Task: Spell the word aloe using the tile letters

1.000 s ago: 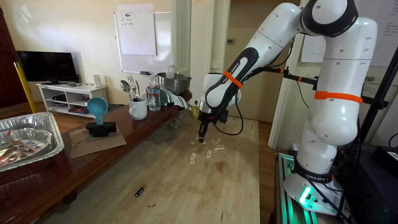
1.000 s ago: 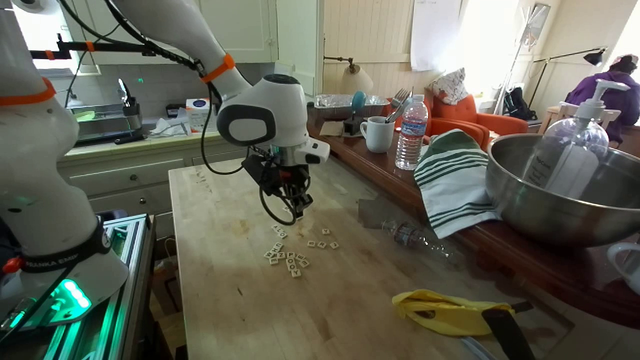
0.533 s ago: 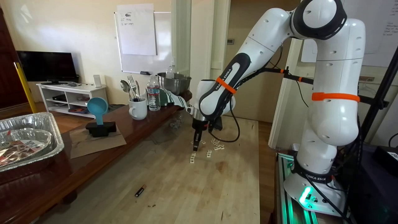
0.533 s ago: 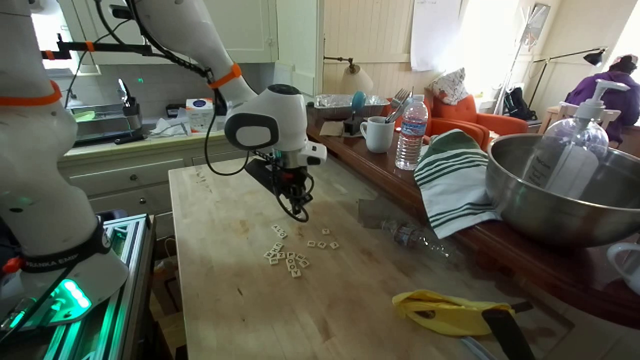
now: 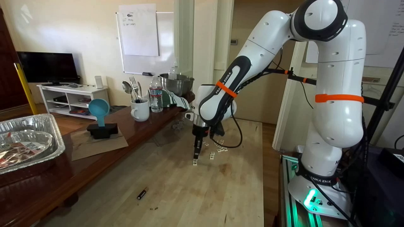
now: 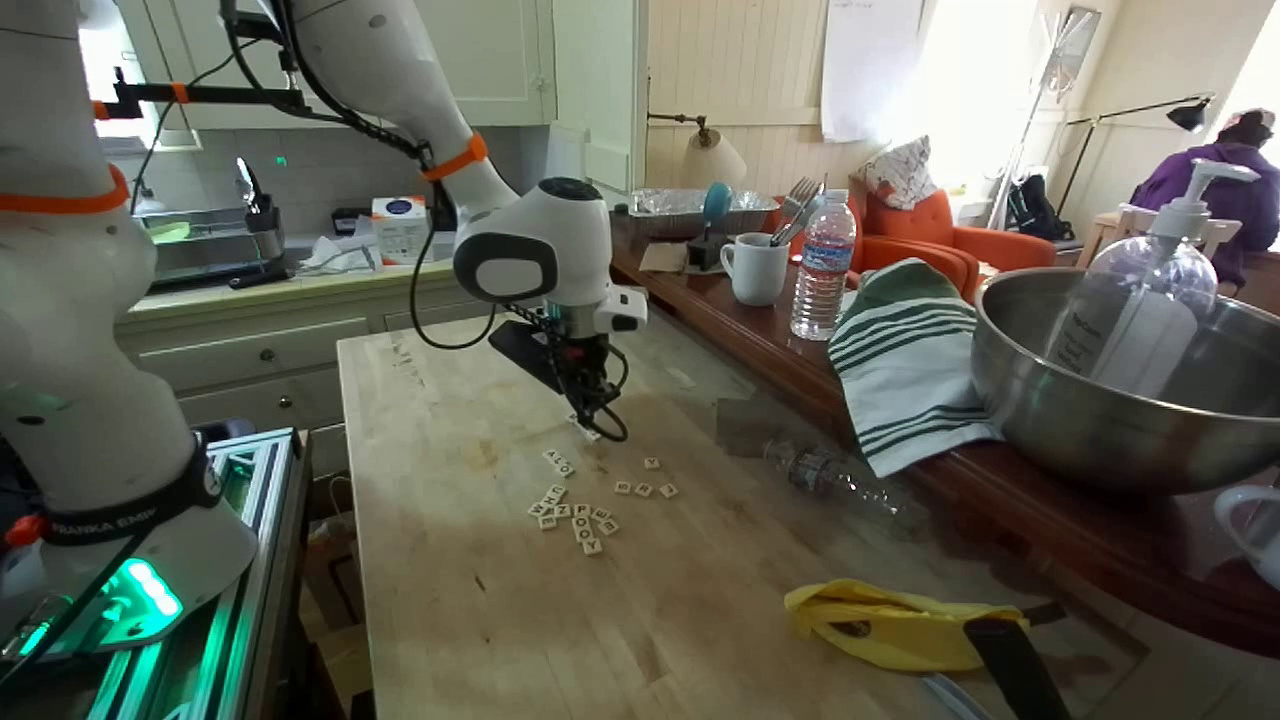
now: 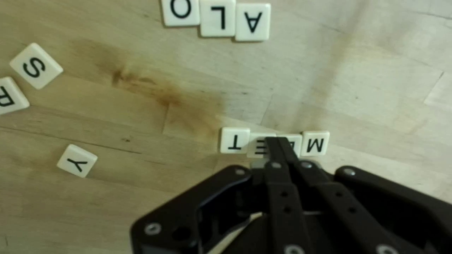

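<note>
The tile letters are small whitish squares. In the wrist view O, L and A stand side by side. A second row holds T, E, a tile with its letter partly hidden, and M. My gripper has its fingertips together over the middle of this second row, covering part of E and its neighbour. I see nothing between the fingertips. In an exterior view the gripper points down just above this row. Whether it touches the tiles I cannot tell.
Loose tiles S, R and Y lie left in the wrist view. More tiles cluster nearby. A battery, a clear bottle and a yellow object lie about. A raised wooden counter borders the table.
My gripper has moved across the table and down, from beside the loose tiles to over the row with T and M. No tile has visibly moved.
</note>
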Tool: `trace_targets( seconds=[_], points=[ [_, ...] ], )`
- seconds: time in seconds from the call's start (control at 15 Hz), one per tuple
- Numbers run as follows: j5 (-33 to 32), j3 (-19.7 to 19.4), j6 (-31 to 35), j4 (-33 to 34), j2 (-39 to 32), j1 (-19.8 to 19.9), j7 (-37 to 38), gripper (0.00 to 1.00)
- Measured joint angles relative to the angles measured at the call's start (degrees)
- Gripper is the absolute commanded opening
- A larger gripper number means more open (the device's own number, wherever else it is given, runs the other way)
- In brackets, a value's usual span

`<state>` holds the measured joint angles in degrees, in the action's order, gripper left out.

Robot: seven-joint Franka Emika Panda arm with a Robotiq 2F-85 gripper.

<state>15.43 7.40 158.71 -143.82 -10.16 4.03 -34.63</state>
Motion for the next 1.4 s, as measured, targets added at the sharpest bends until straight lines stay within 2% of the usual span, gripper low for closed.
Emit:
trace_targets(
  seconds=[0.67, 1.4],
  points=[
    [-1.4, 0.0, 0.0, -0.4, -0.4, 0.2, -1.1, 0.00],
    [-10.5, -2.0, -1.5, -2.9, 1.8, 0.2, -1.0, 0.00]
  ],
)
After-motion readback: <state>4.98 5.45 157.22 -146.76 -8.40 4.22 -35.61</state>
